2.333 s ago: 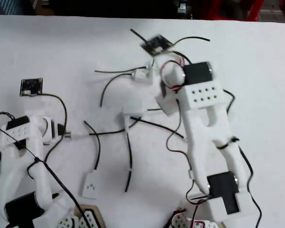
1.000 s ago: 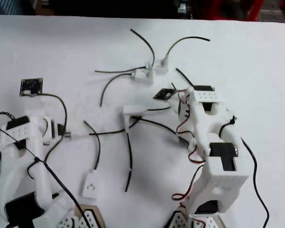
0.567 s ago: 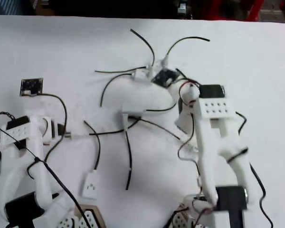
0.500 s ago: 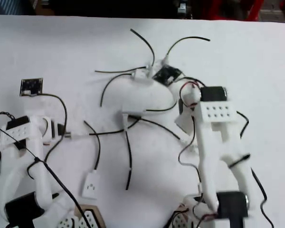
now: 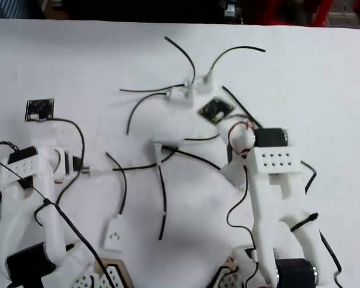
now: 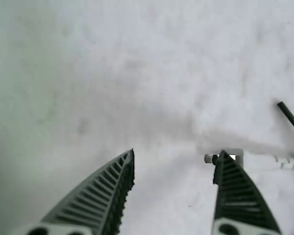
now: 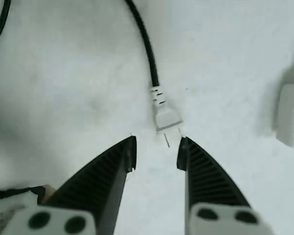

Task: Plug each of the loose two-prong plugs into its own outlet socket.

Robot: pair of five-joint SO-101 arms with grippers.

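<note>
- White two-prong plug [image 7: 165, 117] lies on the surface [image 7: 63, 73], prongs facing my right jaws, which stand open just short of it.
- Outlet socket [image 7: 290, 115] lies nearby.
- My left jaws gape open, a second plug [image 6: 236, 155] beside one tip.

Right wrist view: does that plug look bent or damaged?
Nothing stands out: the plug lies loose on the table, prongs toward the open right gripper. Whether the prongs are bent is too small to tell.

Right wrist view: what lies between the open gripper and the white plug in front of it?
Only bare table. The right wrist view shows the plug with its prongs pointing toward the gap of the open right gripper.
</note>
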